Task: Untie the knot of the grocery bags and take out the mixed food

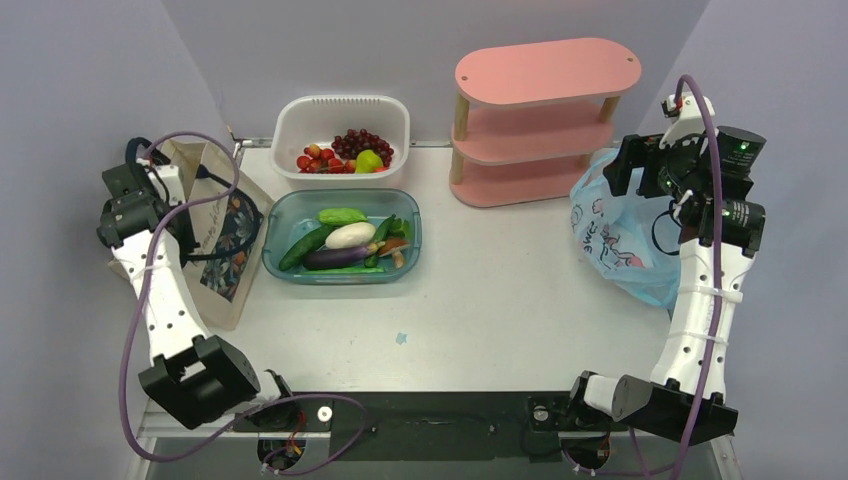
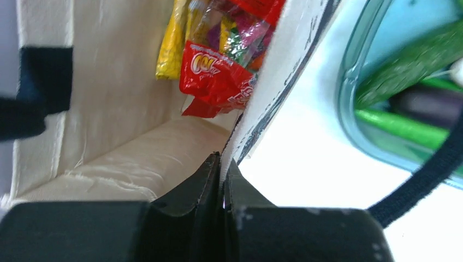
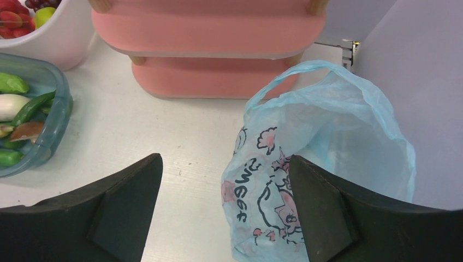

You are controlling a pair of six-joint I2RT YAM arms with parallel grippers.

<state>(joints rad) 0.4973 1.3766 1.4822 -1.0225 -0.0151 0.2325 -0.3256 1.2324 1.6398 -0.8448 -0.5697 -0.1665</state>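
Observation:
A beige canvas tote (image 1: 222, 235) stands at the left of the table. My left gripper (image 2: 223, 159) is shut on the tote's rim wall, one finger inside and one outside. Inside the tote lie a red snack packet (image 2: 214, 76) and a yellow packet (image 2: 169, 43). The light blue plastic bag (image 3: 322, 142) with pinkish print lies at the right. Its handle loop (image 3: 289, 73) stands open and no knot shows. My right gripper (image 3: 225, 158) hangs open above the bag's left edge, holding nothing. In the top view the right gripper (image 1: 628, 165) is over the bag (image 1: 612, 240).
A clear teal tub (image 1: 345, 281) of green, white and purple vegetables sits beside the tote. Behind it stands a white slotted basket (image 1: 340, 101) with grapes and small fruit. A pink three-tier shelf (image 1: 545, 70) stands at the back, close to the blue bag. A navy tote handle (image 2: 431, 169) hangs outside.

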